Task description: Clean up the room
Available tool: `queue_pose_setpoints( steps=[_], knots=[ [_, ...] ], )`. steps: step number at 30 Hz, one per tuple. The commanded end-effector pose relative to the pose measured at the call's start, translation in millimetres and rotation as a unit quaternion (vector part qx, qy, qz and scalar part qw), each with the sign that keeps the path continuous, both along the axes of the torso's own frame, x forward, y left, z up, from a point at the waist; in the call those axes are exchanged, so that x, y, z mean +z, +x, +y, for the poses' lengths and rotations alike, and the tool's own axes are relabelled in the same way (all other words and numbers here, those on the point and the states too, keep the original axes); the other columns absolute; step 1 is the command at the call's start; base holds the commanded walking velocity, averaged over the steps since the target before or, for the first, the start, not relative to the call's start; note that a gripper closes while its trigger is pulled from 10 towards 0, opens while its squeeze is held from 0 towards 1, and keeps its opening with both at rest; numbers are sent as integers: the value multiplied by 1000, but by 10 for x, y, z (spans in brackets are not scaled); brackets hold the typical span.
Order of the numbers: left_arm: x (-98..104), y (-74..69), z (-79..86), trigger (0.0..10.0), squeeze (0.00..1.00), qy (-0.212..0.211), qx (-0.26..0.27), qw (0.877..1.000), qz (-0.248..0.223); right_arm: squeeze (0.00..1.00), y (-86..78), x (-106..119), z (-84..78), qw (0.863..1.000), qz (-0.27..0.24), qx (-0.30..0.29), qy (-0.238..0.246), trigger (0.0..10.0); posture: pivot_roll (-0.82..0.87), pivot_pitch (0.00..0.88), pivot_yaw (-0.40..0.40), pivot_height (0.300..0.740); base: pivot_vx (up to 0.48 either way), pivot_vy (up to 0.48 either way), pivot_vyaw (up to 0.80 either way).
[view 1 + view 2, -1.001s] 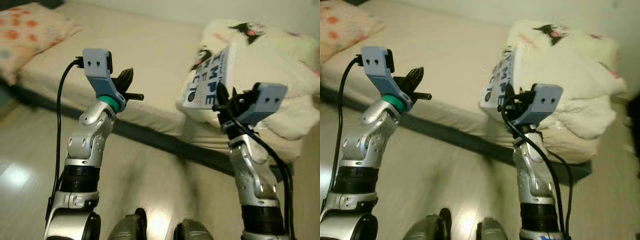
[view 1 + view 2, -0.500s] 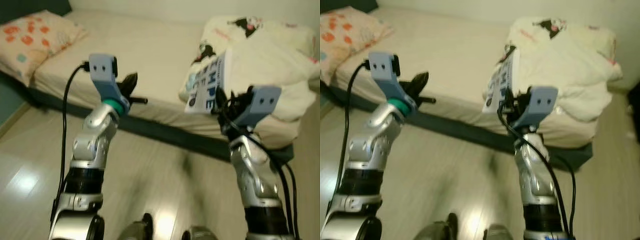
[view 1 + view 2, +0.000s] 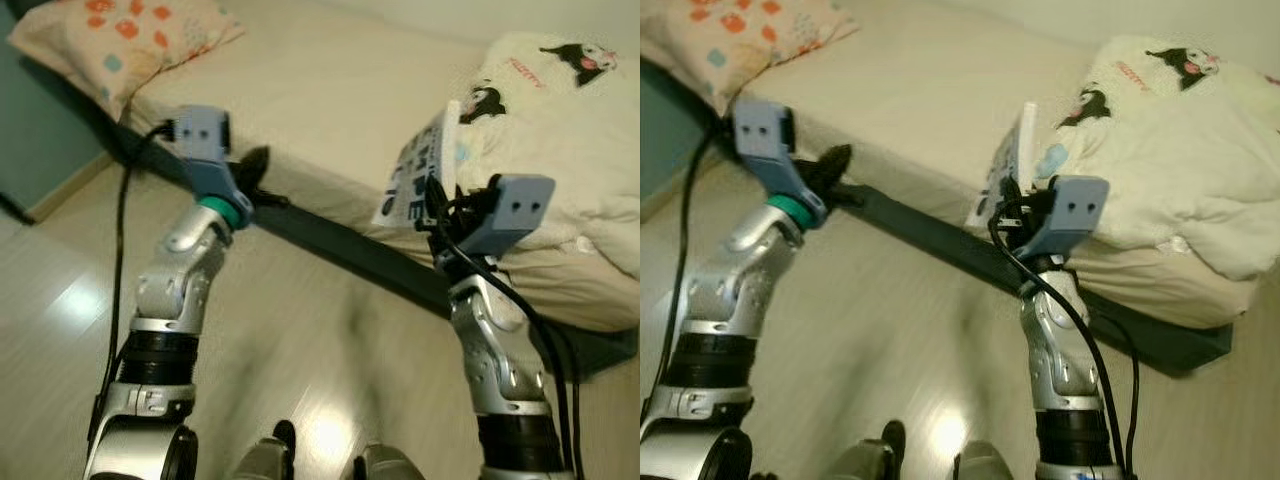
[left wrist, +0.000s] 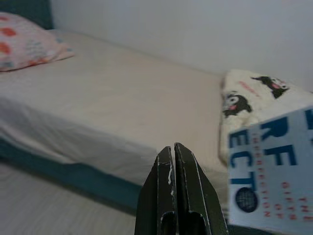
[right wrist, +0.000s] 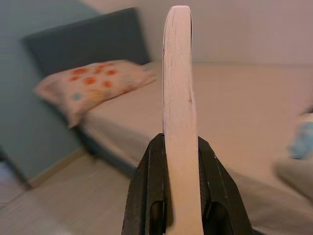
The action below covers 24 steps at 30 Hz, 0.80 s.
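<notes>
Two arms stood mid-frame: right gripper (image 5: 181,196) jaws clamped a thin white blue-lettered book (image 3: 418,178); left gripper (image 4: 174,166) jaws closed, empty.

Readable only in part: blue capitals "RF" over "ECT" on the white book cover (image 4: 272,171), with small red lettering beside them, perhaps "THE GIFTS OF", too small to confirm. A dark blue round seal at about 7 o'clock of the capitals, illegible. Red script on the cartoon-printed blanket (image 3: 560,110), at 10 o'clock of one black-eared figure, too blurred to read.
</notes>
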<state>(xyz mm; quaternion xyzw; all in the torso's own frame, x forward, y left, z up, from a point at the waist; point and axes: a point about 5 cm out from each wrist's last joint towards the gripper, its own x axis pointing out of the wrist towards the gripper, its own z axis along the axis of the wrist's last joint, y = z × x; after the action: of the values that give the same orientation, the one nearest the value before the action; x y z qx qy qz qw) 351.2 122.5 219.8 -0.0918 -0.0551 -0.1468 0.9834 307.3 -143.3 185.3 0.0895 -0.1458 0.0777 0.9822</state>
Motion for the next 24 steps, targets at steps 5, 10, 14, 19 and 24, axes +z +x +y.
queue_pose_setpoints(
  steps=[5,10,14,19,24],
  knots=[
    [-76,-6,-11,10000,0,9,-1,1000,11,0,-25,29,-36,1000,-11,-8,2,10000,-150,69,104,740,0,0,424],
    [-81,-5,-10,10000,0,9,-1,1000,12,0,-25,27,-38,1000,-11,-9,1,10000,-150,70,106,740,0,0,706],
    [-87,-4,-11,10000,0,10,-1,1000,13,0,-25,26,-37,1000,-11,-9,1,10000,-150,72,107,740,0,0,706],
    [-126,-3,1,10000,0,17,1,1000,17,0,-34,2,-21,1000,-8,-9,8,10000,-150,74,110,740,0,0,693],
    [-194,-7,11,10000,0,39,3,999,17,0,-40,-123,9,999,14,-6,31,10000,-153,77,113,740,196,0,138]
  ],
)
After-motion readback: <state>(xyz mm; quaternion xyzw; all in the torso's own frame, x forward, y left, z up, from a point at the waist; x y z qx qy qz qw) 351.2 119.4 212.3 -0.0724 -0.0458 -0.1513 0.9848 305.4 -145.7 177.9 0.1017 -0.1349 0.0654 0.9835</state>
